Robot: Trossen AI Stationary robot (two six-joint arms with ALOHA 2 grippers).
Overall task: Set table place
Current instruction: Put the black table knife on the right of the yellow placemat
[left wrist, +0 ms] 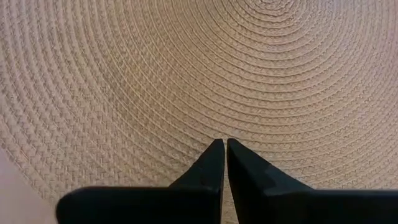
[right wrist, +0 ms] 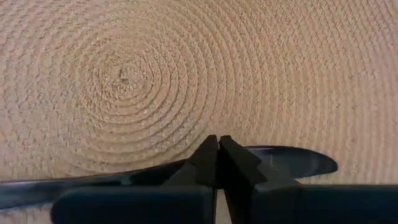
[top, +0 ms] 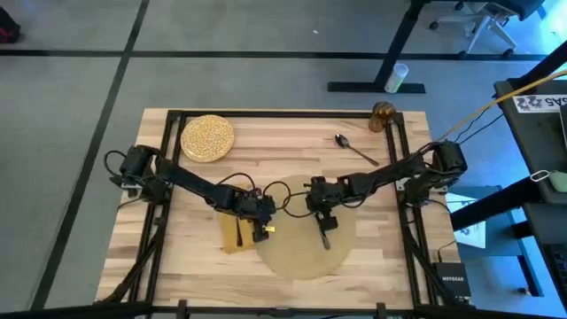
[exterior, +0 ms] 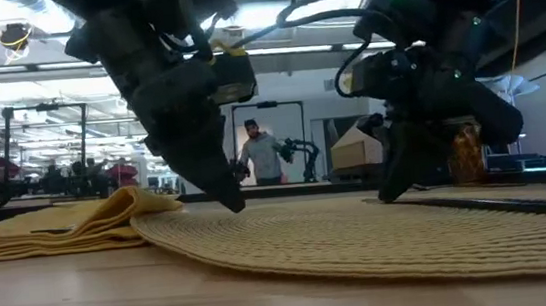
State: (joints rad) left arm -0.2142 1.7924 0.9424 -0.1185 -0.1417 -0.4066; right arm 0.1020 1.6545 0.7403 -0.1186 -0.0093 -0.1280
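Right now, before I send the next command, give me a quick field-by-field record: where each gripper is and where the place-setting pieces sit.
left gripper: shut, tips down on the placemat near its left edge
right gripper: shut, over the placemat's middle, a dark utensil lying under its tips
napkin: beside the placemat's left edge, rumpled
plate: far left part of the table, off the placemat
spoon: far right part, bare wood
amber glass: far right corner
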